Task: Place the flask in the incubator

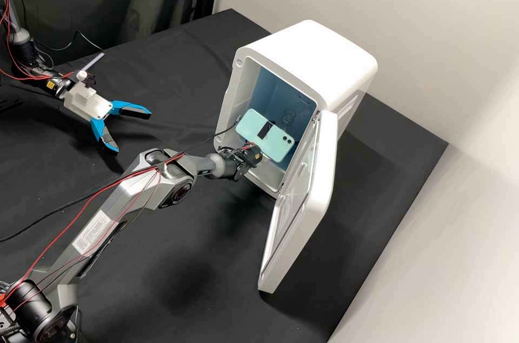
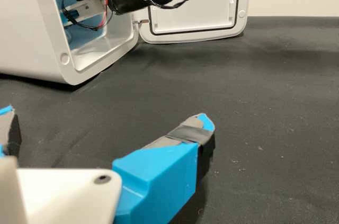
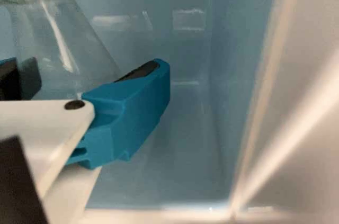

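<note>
The white incubator [image 1: 324,62] sits on the black worktop [image 1: 189,256] with its door [image 1: 303,202] swung wide, hanging off the near corner. The right arm [image 1: 162,181] stretches straight into the opening, and a mint-green slab [image 1: 267,140] mounted at its wrist sits just inside the frame.

From that arm's own camera, the right gripper [image 3: 85,73] is deep in the pale blue chamber, and the clear glass flask [image 3: 63,38] stands upright between its fingers [image 3: 132,102], which are open around the sloping glass body. I cannot tell whether the base of the flask already rests on the chamber floor or hangs just above it.

The left gripper [image 1: 131,130] hovers low over the worktop, well apart from the incubator, its fingers spread wide with nothing between them.

By my reckoning the job is mostly done: the flask is inside the chamber. What seems left is drawing the arm out past the door without tipping the glass.
</note>
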